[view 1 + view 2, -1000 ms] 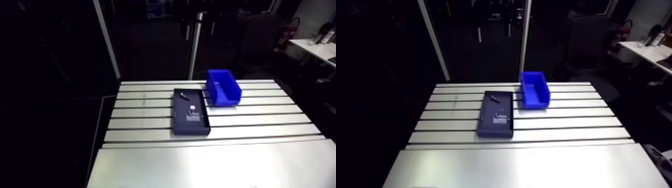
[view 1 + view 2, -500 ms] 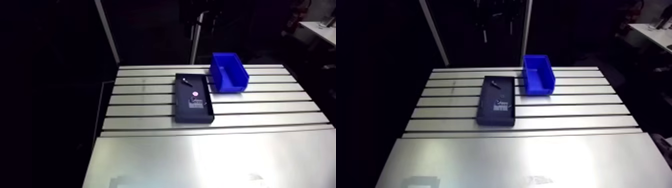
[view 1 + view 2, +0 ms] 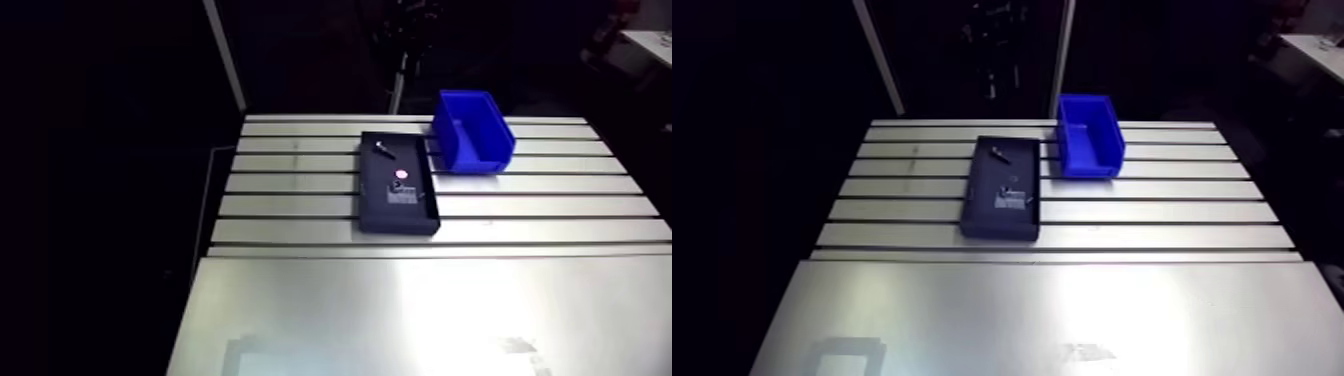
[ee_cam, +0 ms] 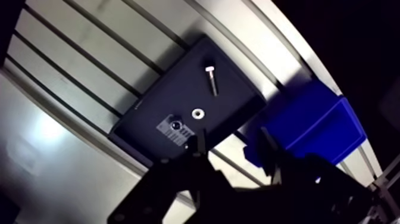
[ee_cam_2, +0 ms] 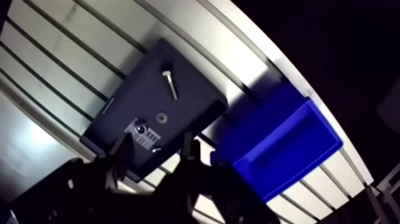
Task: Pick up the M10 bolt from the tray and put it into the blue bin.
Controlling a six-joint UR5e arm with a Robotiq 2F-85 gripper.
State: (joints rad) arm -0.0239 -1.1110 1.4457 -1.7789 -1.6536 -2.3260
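Arm view: slotted aluminium table (image 3: 300,300), black tray (image 3: 400,222) lying across the slots, M10 bolt (image 3: 383,151) at its far end, blue bin (image 3: 480,163) just beside. Wrist view: gripper (image 4: 232,143) fingers (image 4: 199,149) spread wide, gripping nothing. A washer (image 4: 197,112) sits in the tray between them and the bolt.

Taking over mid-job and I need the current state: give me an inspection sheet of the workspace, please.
Surface: slotted aluminium table, carrying the tray and the bin.
Job's things: M10 bolt lies flat at the far end of the black tray; blue bin stands beside that end, nothing visible inside.
Clutter: small ring and a round part on a white label, all in the tray.
Grippers: hand open, holding nothing, above the tray.
Cables: nothing seen.
Surroundings: upright post behind the table, white desk corner at the far right.
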